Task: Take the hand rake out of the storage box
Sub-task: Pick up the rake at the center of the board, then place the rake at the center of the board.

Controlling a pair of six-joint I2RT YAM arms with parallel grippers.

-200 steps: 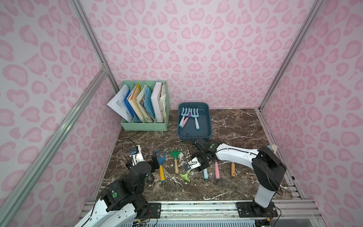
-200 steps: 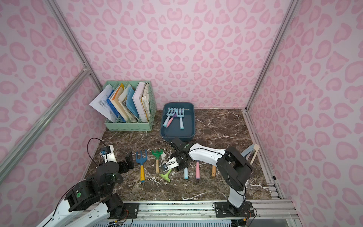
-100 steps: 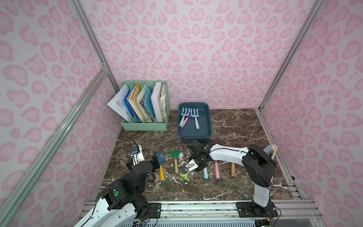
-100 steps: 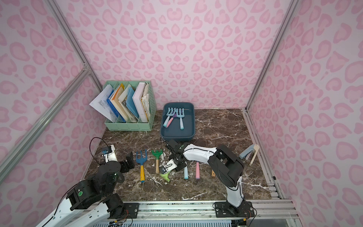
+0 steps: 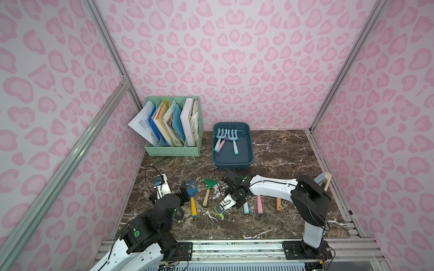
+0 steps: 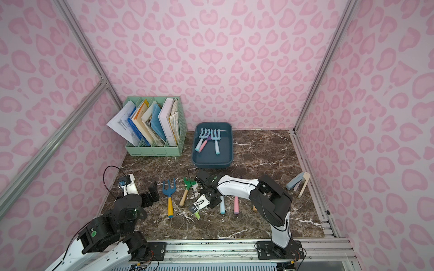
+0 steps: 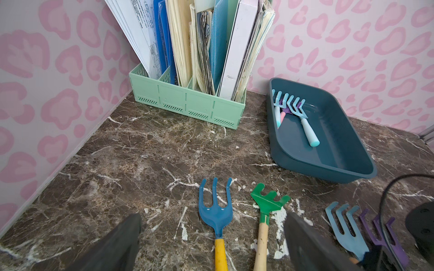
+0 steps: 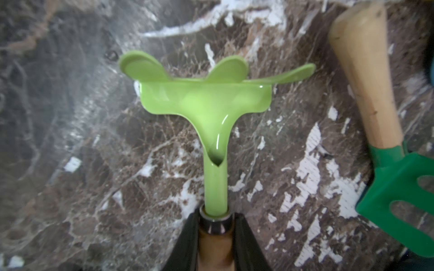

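Observation:
The dark teal storage box (image 5: 232,164) (image 6: 211,164) (image 7: 305,169) stands at the back middle. Inside lie a light-blue hand rake with a teal handle (image 5: 234,140) (image 7: 303,117), a second light-blue one and, between them, a purple one with a pink handle (image 5: 219,142). In front of the box, low over the table, my right gripper (image 5: 223,207) (image 8: 215,215) is shut on the wooden handle of a lime-green hand rake (image 5: 220,213) (image 8: 206,98), whose head rests on the marble. My left gripper (image 5: 168,196) (image 7: 215,244) is open at the front left.
A blue fork with a yellow handle (image 5: 191,192) (image 7: 216,211) and a green rake with a wooden handle (image 5: 209,185) (image 8: 366,82) lie between the arms. Three more handles (image 5: 259,204) lie under the right arm. A mint-green file rack (image 5: 173,150) stands at the back left.
My right gripper's jaws have closed onto the lime-green rake's handle, and the right arm's elbow has shifted. The left arm has stayed put.

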